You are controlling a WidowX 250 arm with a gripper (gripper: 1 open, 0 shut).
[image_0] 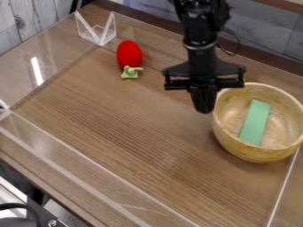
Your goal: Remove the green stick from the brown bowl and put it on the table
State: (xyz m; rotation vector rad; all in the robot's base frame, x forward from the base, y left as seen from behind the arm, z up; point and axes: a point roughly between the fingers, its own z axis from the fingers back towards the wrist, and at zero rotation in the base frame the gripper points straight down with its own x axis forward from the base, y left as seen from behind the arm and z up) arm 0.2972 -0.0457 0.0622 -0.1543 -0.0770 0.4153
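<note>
Closed, the 1 gripper [206, 106] hovers at the brown bowl's [218, 129] rim; 1 green stick [253, 122] lies inside the bowl.

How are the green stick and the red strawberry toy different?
The green stick is flat and long, but the red strawberry toy is rounded. The stick is light green all over, while the strawberry is red with green leaves. The stick lies in the brown bowl; the strawberry sits on the table.
</note>
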